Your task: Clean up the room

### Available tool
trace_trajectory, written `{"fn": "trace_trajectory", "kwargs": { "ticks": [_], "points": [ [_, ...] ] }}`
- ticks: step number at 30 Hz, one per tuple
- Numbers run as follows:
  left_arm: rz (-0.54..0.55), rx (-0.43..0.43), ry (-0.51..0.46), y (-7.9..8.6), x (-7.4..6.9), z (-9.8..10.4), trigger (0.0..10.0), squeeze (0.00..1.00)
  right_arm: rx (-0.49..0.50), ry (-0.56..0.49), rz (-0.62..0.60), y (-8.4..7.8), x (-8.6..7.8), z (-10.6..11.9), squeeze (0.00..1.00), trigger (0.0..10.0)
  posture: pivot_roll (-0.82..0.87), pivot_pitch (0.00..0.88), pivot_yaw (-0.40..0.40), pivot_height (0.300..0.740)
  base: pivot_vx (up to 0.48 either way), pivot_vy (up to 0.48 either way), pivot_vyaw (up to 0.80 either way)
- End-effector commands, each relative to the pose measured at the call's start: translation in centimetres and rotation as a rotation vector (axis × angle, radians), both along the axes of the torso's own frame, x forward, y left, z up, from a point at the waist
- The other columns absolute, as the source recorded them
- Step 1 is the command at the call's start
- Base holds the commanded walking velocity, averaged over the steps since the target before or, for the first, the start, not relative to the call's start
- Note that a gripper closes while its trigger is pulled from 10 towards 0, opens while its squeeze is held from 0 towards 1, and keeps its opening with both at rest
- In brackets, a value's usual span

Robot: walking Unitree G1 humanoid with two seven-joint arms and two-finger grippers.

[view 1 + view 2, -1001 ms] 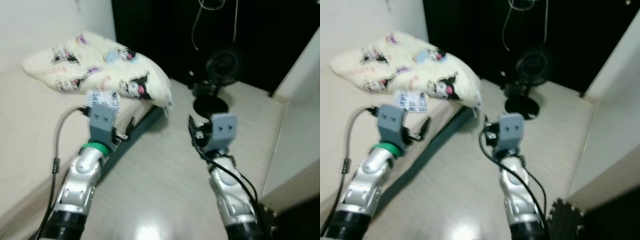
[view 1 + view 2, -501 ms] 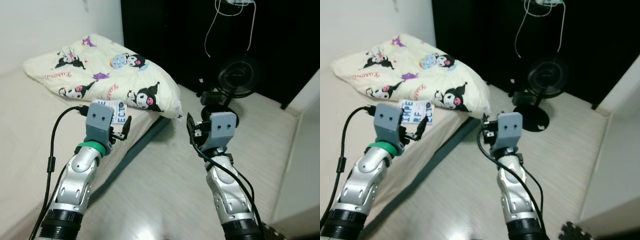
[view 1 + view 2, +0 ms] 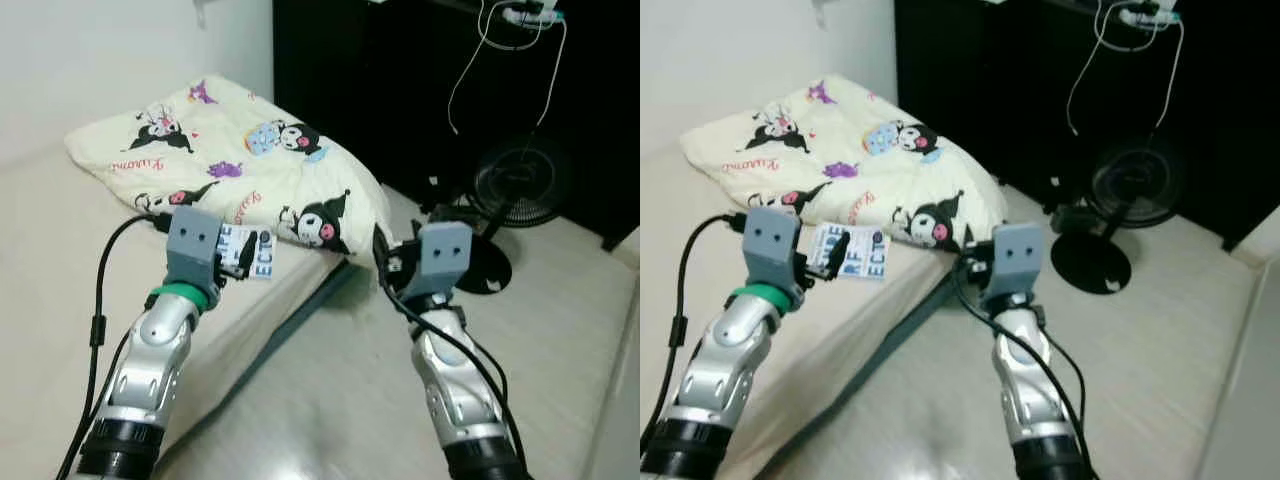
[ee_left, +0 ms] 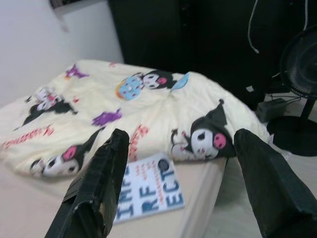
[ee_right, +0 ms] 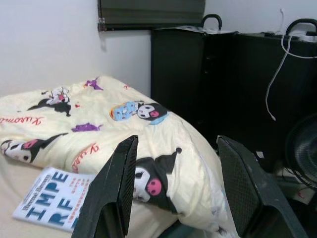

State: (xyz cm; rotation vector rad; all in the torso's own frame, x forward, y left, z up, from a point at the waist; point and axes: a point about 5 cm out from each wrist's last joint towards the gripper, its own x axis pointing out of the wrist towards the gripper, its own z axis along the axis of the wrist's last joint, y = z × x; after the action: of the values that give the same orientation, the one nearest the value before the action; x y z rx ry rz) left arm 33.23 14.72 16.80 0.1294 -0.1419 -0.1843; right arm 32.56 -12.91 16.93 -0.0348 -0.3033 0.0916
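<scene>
Left wrist view: left end effector (image 4: pixel 181 186) spread above book (image 4: pixel 148 194); right end effector (image 5: pixel 176 186) spread too.

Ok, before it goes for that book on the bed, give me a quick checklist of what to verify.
1. Book flat on the mattress, cover up: ok.
2. Left end effector open: ok.
3. Left end effector lined up on the book, seen between its fingers in the left wrist view: ok.
4. Book free of the folded blanket: ok, it lies just beside it.
5. Right end effector open, holding nothing: ok.
6. Book thin enough to pinch off the mattress: ok.
</scene>
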Motion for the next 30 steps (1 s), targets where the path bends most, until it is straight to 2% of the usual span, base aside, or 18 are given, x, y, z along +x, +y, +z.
{"fn": "trace_trajectory", "kwargs": {
  "ticks": [1, 13, 14, 15, 16, 18, 20, 23, 24, 25, 26, 27, 29, 30],
  "points": [
    [-0.005, 0.014, 0.020, -0.1, -0.1, -0.6, 10.0, 0.00, 0.000, 0.011, -0.021, -0.5, -0.1, -0.4, 0.00, 10.0, -0.05, 0.071, 0.055, 0.740, 0.465, 0.000, 0.00],
    [-0.020, 0.035, 0.049, -0.2, -0.2, -1.6, 10.0, 0.00, -0.025, 0.053, -0.030, -0.7, -0.2, -1.6, 0.00, 10.0, -0.06, 0.076, 0.053, 0.740, 0.465, 0.000, 0.00],
    [-0.043, 0.061, 0.063, -0.3, -0.3, -2.3, 10.0, 0.00, -0.048, 0.075, -0.029, -0.8, -0.3, -2.3, 0.00, 10.0, -0.06, 0.080, 0.048, 0.740, 0.461, 0.000, 0.00],
    [-0.088, 0.138, 0.076, -0.4, -0.7, -3.4, 10.0, 0.00, -0.080, 0.120, -0.027, -1.0, -0.4, -3.6, 0.00, 10.0, -0.06, 0.086, 0.041, 0.740, 0.319, 0.000, 0.00],
    [-0.088, 0.138, 0.076, -0.4, -0.7, -3.4, 10.0, 0.00, -0.080, 0.120, -0.027, -1.0, -0.4, -3.6, 0.00, 10.0, -0.06, 0.086, 0.041, 0.740, 0.319, 0.000, 0.00],
    [-0.211, 0.361, 0.113, -0.7, -2.2, -6.6, 10.0, 0.00, -0.164, 0.246, -0.020, -2.1, -1.2, -7.1, 0.00, 10.0, -0.07, 0.108, 0.028, 0.740, 0.000, 0.000, 0.00],
    [-0.277, 0.494, 0.140, -0.6, -3.4, -8.7, 10.0, 0.00, -0.215, 0.323, -0.017, -3.2, -1.9, -9.1, 0.00, 10.0, -0.07, 0.115, 0.028, 0.740, 0.000, 0.000, 0.00],
    [-0.285, 0.523, 0.146, -0.5, -3.7, -9.2, 10.0, 0.00, -0.230, 0.340, -0.016, -3.5, -2.1, -9.6, 0.00, 10.0, -0.07, 0.118, 0.027, 0.740, 0.000, 0.000, 0.00],
    [-0.265, 0.531, 0.178, 0.4, -4.0, -10.0, 10.0, 0.00, -0.245, 0.365, -0.005, -3.3, -2.4, -10.4, 0.00, 10.0, -0.06, 0.121, 0.015, 0.740, 0.000, 0.000, 0.00],
    [-0.265, 0.531, 0.178, 0.4, -4.0, -10.0, 10.0, 0.00, -0.245, 0.365, -0.005, -3.3, -2.4, -10.4, 0.00, 10.0, -0.06, 0.121, 0.015, 0.740, 0.000, 0.000, 0.00],
    [-0.217, 0.515, 0.220, 1.5, -4.1, -10.8, 10.0, 0.00, -0.254, 0.384, 0.016, -3.0, -2.7, -11.0, 0.00, 10.0, -0.06, 0.109, 0.003, 0.740, 0.000, 0.000, 0.00],
    [-0.217, 0.515, 0.220, 1.5, -4.1, -10.8, 10.0, 0.00, -0.254, 0.384, 0.016, -3.0, -2.7, -11.0, 0.00, 10.0, -0.06, 0.109, 0.003, 0.740, 0.000, 0.000, 0.00],
    [-0.087, 0.495, 0.265, 3.5, -4.5, -12.0, 10.0, 0.00, -0.255, 0.406, 0.093, -1.5, -3.3, -12.0, 0.00, 10.0, -0.02, 0.108, -0.026, 0.740, 0.000, 0.000, 0.00],
    [-0.087, 0.495, 0.265, 3.5, -4.5, -12.0, 10.0, 0.00, -0.255, 0.406, 0.093, -1.5, -3.3, -12.0, 0.00, 10.0, -0.02, 0.108, -0.026, 0.740, 0.000, 0.000, 0.00]
  ]
}}
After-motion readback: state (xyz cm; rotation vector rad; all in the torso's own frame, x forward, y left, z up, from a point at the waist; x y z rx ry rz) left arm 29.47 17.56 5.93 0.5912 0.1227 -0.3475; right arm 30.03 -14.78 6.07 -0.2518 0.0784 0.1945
